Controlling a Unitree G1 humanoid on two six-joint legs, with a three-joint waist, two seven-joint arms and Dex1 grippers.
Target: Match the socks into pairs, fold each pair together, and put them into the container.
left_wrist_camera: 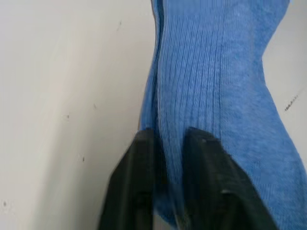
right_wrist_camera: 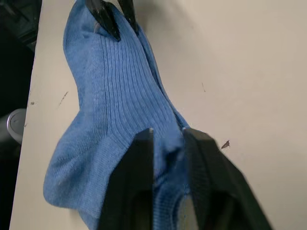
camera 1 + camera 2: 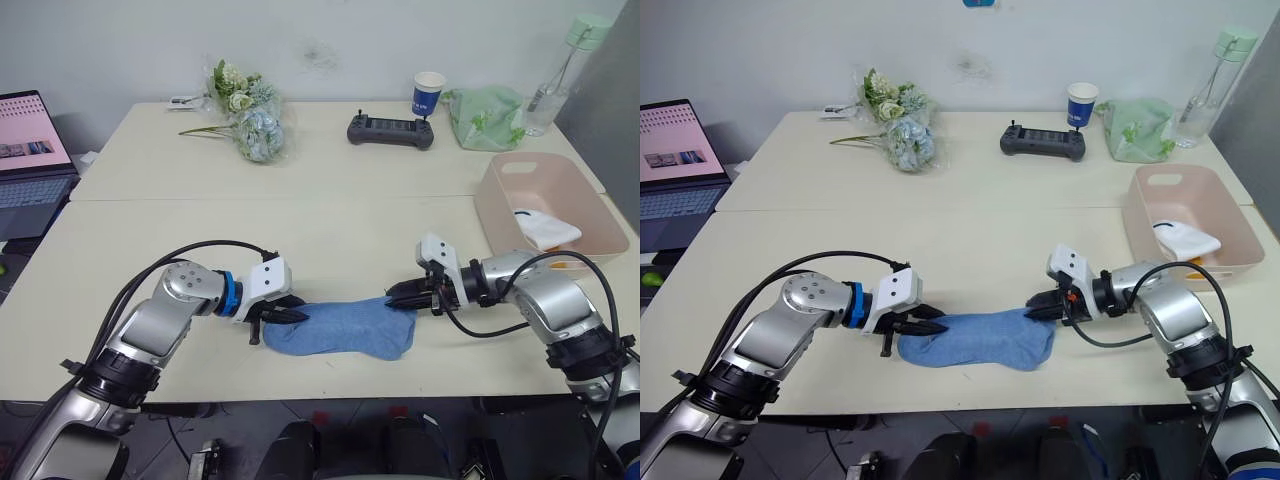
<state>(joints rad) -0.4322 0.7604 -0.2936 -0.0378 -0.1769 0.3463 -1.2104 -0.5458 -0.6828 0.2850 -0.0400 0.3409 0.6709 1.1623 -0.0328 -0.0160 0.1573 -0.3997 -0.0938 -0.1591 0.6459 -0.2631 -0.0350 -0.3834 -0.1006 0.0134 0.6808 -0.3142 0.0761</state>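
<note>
We look down on a wide cream desk (image 3: pixel 330 230). At its far right stands the pale pink container (image 3: pixel 590 240), with a white sock (image 3: pixel 545 230) already inside. Near the front edge lie the light blue socks (image 3: pixel 345 328), stacked together, their long axis running left to right between our arms. Our left gripper (image 3: pixel 290 315) has its fingers parting at the left end; our right gripper (image 3: pixel 402 295) has its fingers parting at the right end. We judge that the fold brings one end over the other, and the right arm is nearer the container.
</note>
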